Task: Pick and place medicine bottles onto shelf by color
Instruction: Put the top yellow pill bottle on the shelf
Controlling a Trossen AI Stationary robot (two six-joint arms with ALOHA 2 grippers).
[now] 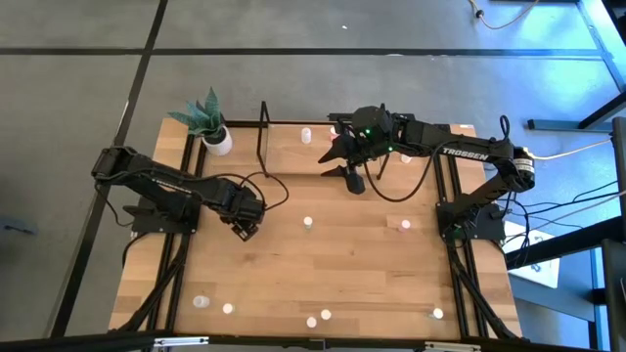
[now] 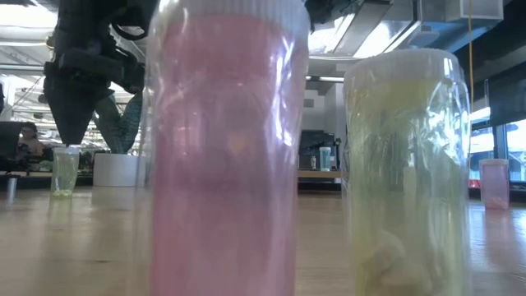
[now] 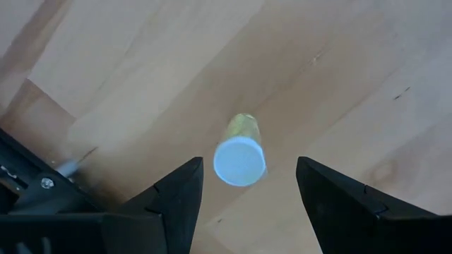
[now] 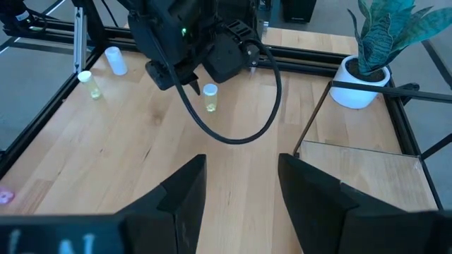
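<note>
- Left gripper (image 1: 245, 231) hangs over the table's left-centre area, jaws open, directly above an upright yellowish bottle (image 3: 240, 156) with a white cap; nothing is gripped.
- Right gripper (image 1: 337, 156) is at the far side, jaws open and empty, beside the shelf (image 4: 360, 166).
- Other medicine bottles (image 1: 308, 223) stand scattered about the tabletop (image 1: 362, 264).
- A potted plant (image 1: 207, 122) occupies the far left corner.
</note>
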